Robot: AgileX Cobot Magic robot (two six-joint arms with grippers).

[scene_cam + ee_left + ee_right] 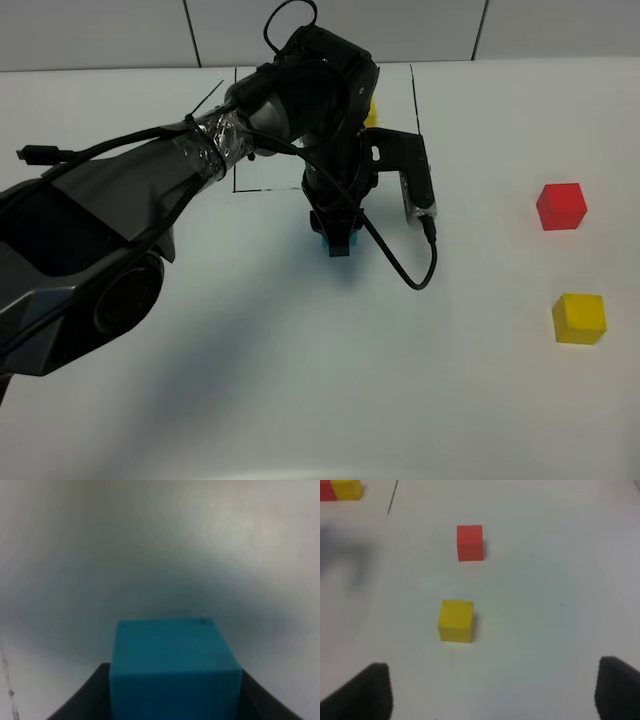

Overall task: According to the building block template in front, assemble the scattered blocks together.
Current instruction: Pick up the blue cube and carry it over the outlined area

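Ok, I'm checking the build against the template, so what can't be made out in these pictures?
The template: the left arm covers all but a yellow corner in the high view; the right wrist view's edge cuts off its blue end.
The blue cube: mostly under the left gripper from above; lifted or resting, unclear.

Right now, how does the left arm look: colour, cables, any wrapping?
The left arm has a dark grey and black shell, a shiny taped band near the wrist, and loose black cables. Its claw is black.
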